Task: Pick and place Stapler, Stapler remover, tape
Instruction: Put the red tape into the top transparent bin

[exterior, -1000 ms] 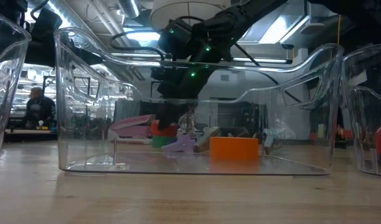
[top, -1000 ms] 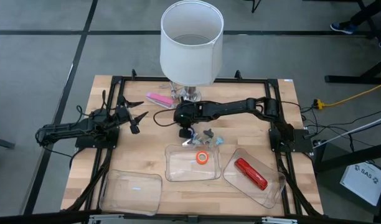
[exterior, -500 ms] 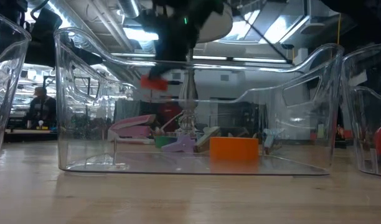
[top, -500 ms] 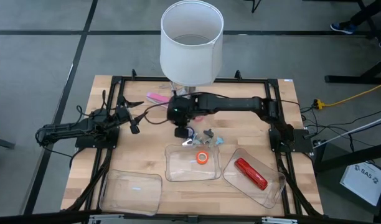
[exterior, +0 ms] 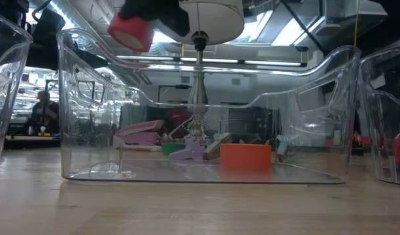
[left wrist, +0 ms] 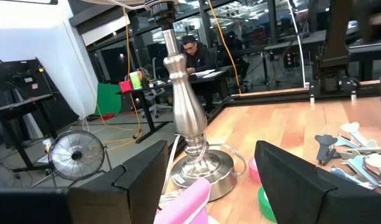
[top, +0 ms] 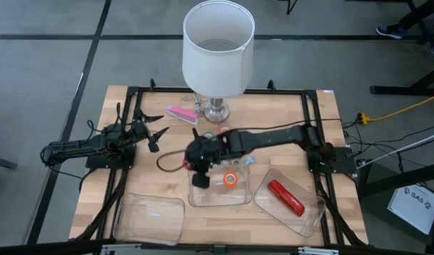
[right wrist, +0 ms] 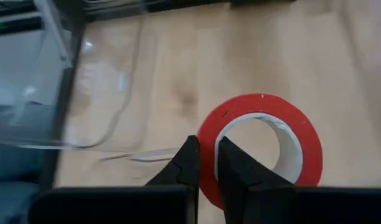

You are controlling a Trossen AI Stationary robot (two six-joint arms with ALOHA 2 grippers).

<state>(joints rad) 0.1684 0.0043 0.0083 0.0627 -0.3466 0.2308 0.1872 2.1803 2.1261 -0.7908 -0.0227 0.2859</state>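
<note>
My right gripper (right wrist: 208,168) is shut on a red tape roll (right wrist: 259,149), which shows high above the table in the low view (exterior: 130,31). In the high view this gripper (top: 201,177) hangs over the left end of the middle clear bin (top: 242,198). An orange tape roll (top: 231,179) lies flat inside that bin. A red stapler (top: 284,197) lies in the right bin. The pink stapler (top: 180,113), a green tape roll (exterior: 170,148) and staple removers (left wrist: 352,149) rest on the table near the lamp. My left gripper (top: 157,134) waits open at the table's left. My right gripper pinches the red roll's wall (right wrist: 209,152), with one finger (right wrist: 187,163) outside the ring and the other finger (right wrist: 235,169) inside its hole. The fingers point down from above. The roll is lifted clear, well above the bin's rim.
A tall lamp with a white shade (top: 218,46) and metal base (left wrist: 200,168) stands at the far middle. A third clear bin (top: 149,216) sits at the near left. Black frame rails (top: 125,177) run along the table's sides. A person (left wrist: 193,53) sits beyond the table.
My right gripper has risen from the table near the lamp base with the red tape roll and has swung toward the near edge, over the middle bin's left end. The roll has gone from table height to well above the bin's rim.
</note>
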